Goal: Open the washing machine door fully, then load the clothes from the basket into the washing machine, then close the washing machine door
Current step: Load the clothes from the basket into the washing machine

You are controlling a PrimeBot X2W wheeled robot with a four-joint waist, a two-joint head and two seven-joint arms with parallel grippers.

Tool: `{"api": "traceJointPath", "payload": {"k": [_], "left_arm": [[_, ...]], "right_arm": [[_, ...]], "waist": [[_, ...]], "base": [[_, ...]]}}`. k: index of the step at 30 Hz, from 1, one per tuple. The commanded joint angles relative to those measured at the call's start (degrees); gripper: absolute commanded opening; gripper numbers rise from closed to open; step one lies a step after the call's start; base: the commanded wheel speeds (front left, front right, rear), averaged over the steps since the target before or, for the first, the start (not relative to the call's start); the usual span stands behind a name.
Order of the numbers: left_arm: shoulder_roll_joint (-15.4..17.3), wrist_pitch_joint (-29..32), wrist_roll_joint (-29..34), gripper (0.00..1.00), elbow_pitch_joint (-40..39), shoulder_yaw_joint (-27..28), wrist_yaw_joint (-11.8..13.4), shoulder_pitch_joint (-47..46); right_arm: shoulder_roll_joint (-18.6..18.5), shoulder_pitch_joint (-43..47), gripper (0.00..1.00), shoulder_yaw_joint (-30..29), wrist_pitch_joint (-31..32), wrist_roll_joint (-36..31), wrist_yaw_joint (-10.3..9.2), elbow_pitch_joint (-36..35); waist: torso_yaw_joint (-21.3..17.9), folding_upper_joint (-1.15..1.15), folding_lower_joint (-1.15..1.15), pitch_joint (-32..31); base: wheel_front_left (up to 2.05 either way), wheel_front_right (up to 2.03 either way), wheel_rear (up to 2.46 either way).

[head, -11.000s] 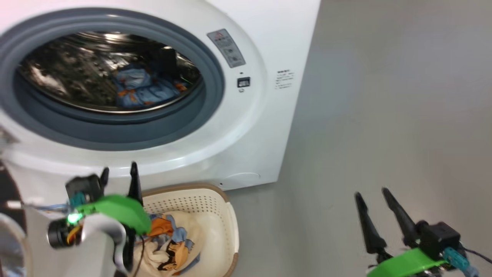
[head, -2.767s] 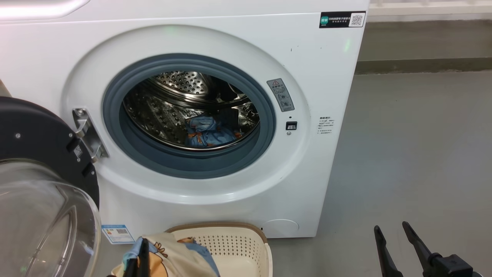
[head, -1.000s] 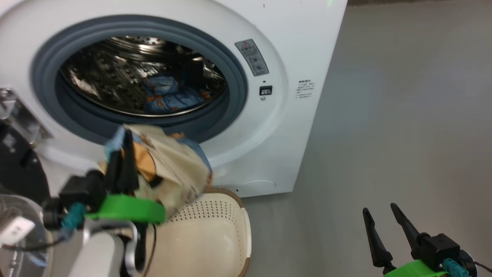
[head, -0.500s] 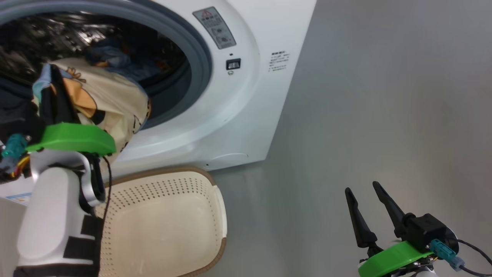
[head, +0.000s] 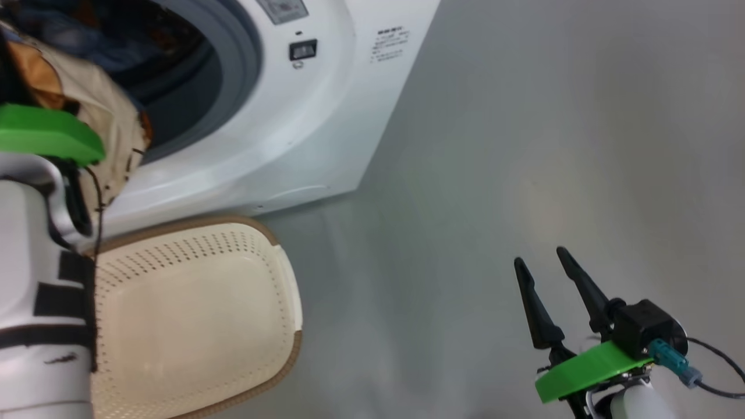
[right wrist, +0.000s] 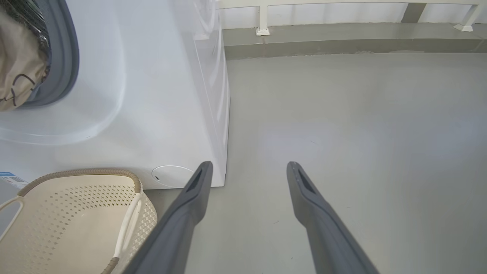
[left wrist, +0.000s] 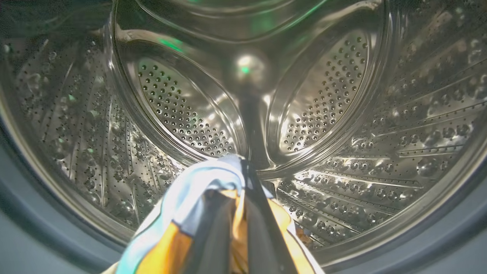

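Left claw (left wrist: 243, 167) pinches the clothes (left wrist: 190, 190) — at the washing machine (left wrist: 342, 114) mouth.

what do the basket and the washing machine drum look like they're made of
The basket looks like matte cream plastic: moulded walls with regular punched holes; its brown rim seems a woven-look trim, material unclear. The washing machine drum looks like polished steel: mirror-bright, embossed and perforated.

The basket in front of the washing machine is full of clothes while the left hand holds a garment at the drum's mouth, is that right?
Not quite. The head view shows the basket empty. The rest holds: the left hand holds a garment at the mouth of the drum of the washing machine.
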Motion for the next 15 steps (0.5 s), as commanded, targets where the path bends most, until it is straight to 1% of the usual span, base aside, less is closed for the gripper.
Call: {"api": "traceJointPath", "payload": {"k": [1, 9, 15], "left_arm": [[2.5, -0.4, 0.8, 0.00, -0.7, 1.6, -0.1, -1.4], [4.5, -0.4, 3.0, 0.00, 4.0, 2.7, -1.2, -6.6], [6.3, -0.4, 4.4, 0.00, 5.6, 1.7, -3.7, -12.4]], "right_arm": [[-0.5, -0.8, 1.00, 1.4, -0.3, 0.4, 0.34, -1.5], [-0.5, -1.2, 1.00, 1.5, -0.3, 0.0, 0.34, -1.8], [-0.5, -1.0, 1.00, 2.5, -0.3, 0.4, 0.34, -1.9]], "waist": [[-2.5, -0.01, -0.01, 2.8], [-3.7, -0.01, -0.01, 5.8], [-4.2, -0.01, -0.01, 8.0]], "base": [[0.00, 0.00, 0.00], [0.00, 0.00, 0.00], [0.00, 0.00, 0.00]]}}
